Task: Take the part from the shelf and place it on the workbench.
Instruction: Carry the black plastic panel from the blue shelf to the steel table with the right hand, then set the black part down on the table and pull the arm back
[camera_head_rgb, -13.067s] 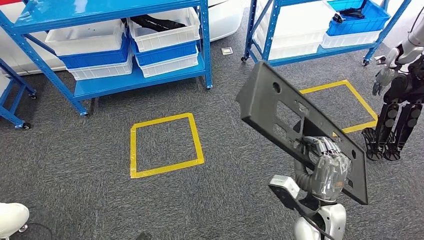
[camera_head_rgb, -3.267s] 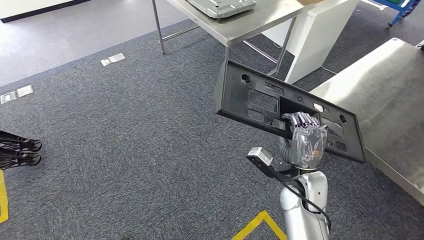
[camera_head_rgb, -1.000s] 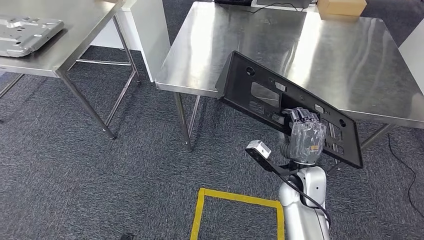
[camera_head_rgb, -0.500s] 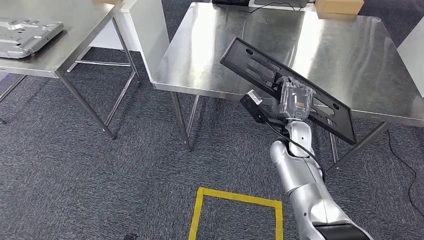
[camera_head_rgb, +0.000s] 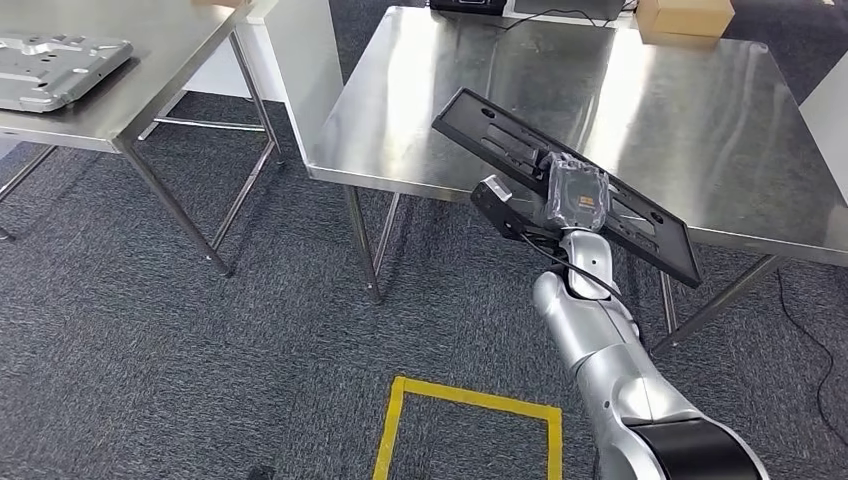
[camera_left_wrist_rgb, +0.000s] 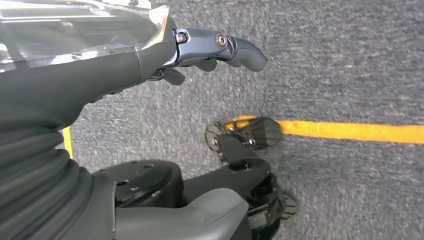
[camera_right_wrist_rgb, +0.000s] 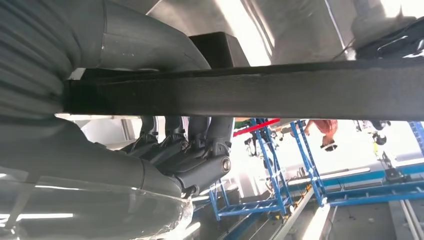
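The part (camera_head_rgb: 490, 125) is a long black plastic panel with cut-outs. My right hand (camera_head_rgb: 576, 196) grips it near its middle and holds it tilted, almost flat, low over the front edge of the steel workbench (camera_head_rgb: 700, 120). One end hangs past the bench's front edge. In the right wrist view the part (camera_right_wrist_rgb: 260, 90) is seen edge-on as a dark bar, with my fingers (camera_right_wrist_rgb: 200, 150) on one side of it and the thumb on the other. My left hand (camera_left_wrist_rgb: 215, 45) hangs over the carpet with nothing in it, fingers loosely apart.
A second steel table (camera_head_rgb: 150, 70) stands to the left with a grey metal plate (camera_head_rgb: 60, 58) on it. A cardboard box (camera_head_rgb: 685, 15) sits at the workbench's far edge. A yellow tape square (camera_head_rgb: 470, 410) marks the carpet in front of the bench.
My right arm has stretched forward and carried the part from in front of the bench to over its front edge, laying it flatter. Earlier the view swung from the shelves to the tables.
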